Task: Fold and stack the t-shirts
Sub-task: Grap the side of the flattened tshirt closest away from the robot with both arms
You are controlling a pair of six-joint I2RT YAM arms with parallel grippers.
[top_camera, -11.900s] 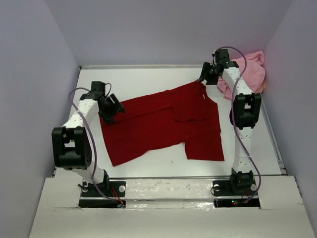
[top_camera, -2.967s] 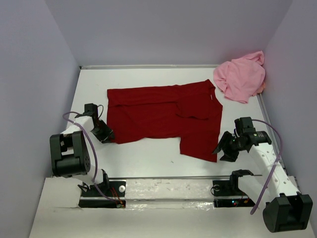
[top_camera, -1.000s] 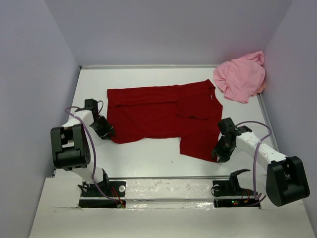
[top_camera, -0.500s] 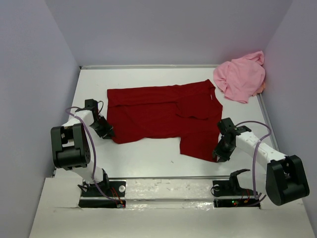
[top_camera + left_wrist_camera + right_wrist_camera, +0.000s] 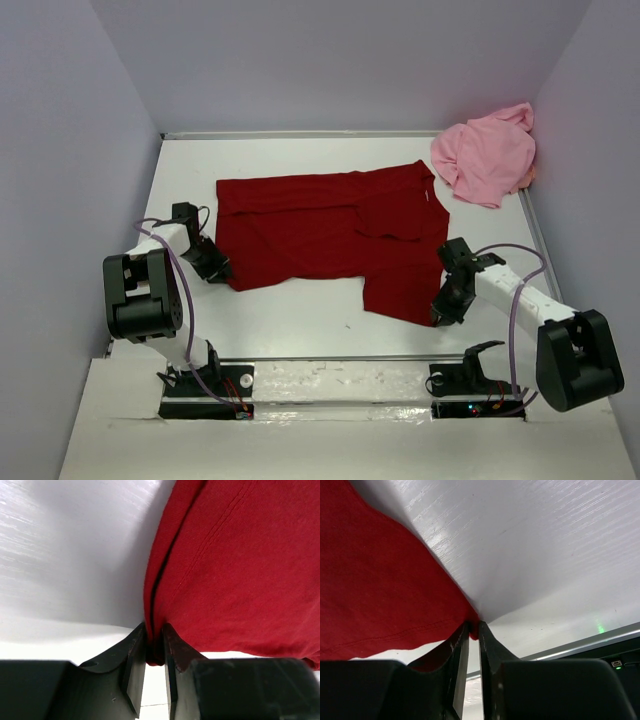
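Observation:
The dark red t-shirt (image 5: 330, 235) lies spread flat across the middle of the white table. My left gripper (image 5: 222, 272) is shut on its near left corner; in the left wrist view a fold of the dark red t-shirt (image 5: 225, 570) is pinched in the left gripper (image 5: 154, 645). My right gripper (image 5: 437, 313) is shut on the near right corner, and the right wrist view shows the tip of the dark red t-shirt (image 5: 375, 585) caught in the right gripper (image 5: 473, 629). The light pink t-shirt (image 5: 488, 152) lies crumpled at the far right corner.
Grey walls (image 5: 70, 160) close in the table on the left, back and right. The arm bases (image 5: 205, 385) stand on the near ledge. Bare white table (image 5: 300, 320) lies between the red shirt and the near edge.
The right gripper has closed on the red shirt's near right corner. The left gripper has closed on the near left corner. The red shirt has moved.

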